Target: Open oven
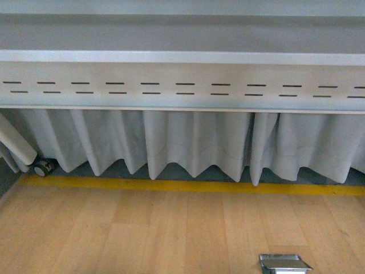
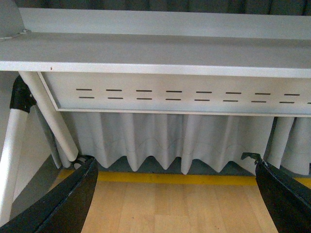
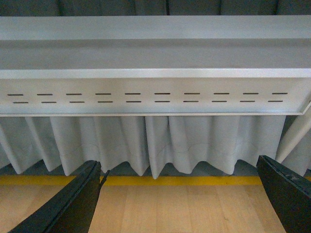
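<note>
Oven shows in none of my three views; a table's front edge fills them. My left gripper point(image 2: 173, 165) and right gripper point(image 3: 178, 164) both stand wide and hold nothing, their black fingers point(image 2: 73, 199) cut off at the frame corners. A pale metal rail point(image 1: 182, 85) carries rows of short slots, with a pleated grey curtain point(image 1: 194, 142) beneath. Below run a yellow stripe point(image 1: 188, 186) and blond wood floor point(image 1: 142, 234). A caster point(image 1: 41, 168) sits by a white tube leg point(image 2: 48, 116). A shiny metal plate point(image 1: 284, 264) is cropped.

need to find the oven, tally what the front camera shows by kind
oven: 0
table: 1
curtain: 1
caster wheel: 1
metal floor box: 1
yellow floor line: 1
total: 5
</note>
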Robot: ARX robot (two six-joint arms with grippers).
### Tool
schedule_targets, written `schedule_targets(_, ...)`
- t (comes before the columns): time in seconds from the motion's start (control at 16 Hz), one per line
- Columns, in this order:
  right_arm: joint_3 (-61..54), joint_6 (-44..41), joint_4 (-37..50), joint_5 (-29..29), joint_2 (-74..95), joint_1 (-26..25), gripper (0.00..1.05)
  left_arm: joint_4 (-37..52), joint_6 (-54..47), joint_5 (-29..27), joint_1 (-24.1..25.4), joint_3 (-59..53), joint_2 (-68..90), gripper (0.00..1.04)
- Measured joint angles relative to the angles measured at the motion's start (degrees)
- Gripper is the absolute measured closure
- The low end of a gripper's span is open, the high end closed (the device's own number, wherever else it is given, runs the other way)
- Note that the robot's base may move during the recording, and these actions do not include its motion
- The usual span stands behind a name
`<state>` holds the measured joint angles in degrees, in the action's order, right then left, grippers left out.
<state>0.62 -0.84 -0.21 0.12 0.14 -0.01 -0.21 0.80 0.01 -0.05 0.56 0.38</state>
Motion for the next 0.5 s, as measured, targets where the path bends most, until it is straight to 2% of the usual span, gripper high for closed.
schedule_targets(0.5, 0.0, 0.0, 0.0, 0.0, 0.0, 0.0, 0.06, 0.0, 0.0, 0.0, 0.0, 0.0, 0.0, 0.07)
